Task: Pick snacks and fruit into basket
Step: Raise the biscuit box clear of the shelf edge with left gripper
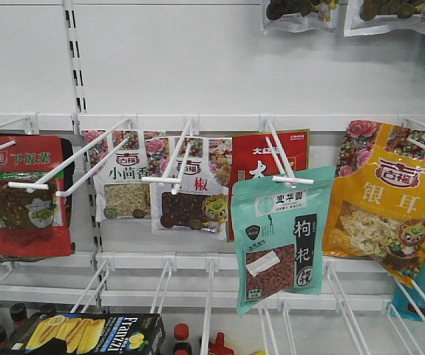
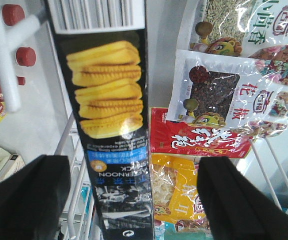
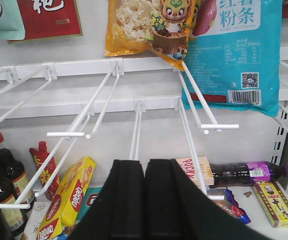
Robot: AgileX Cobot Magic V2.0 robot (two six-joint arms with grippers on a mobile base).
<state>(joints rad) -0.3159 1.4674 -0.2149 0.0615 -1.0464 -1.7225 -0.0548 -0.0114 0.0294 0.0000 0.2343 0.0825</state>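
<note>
**Item 1: carton**. Black and blue, printed with yellow biscuits.
- Location: low on the left of the shelving, below the hook rails. It is framed lengthwise inside the left gripper.
- Jaws: set wide, with a gap shown on either side of the carton. No contact is made.
- Handling: judged stiff, light and hollow, with a glossy and possibly slippery print. The long flat sides near mid-length are judged the best hold. Moderate pressure is advised, lest the board be crushed.

**Item 2: teal pouch**. Red berries are shown through a window.
- Location: hung from a white hook, in front of a red packet and beside a yellow-orange pouch.
- Handling: judged soft, light and crinkly. It is best pinched by the lower body and slid forward off the hook.

**Right gripper**. Jaws are pressed together and nothing is held.

**Fruit and basket.** Not seen in any view.
</note>
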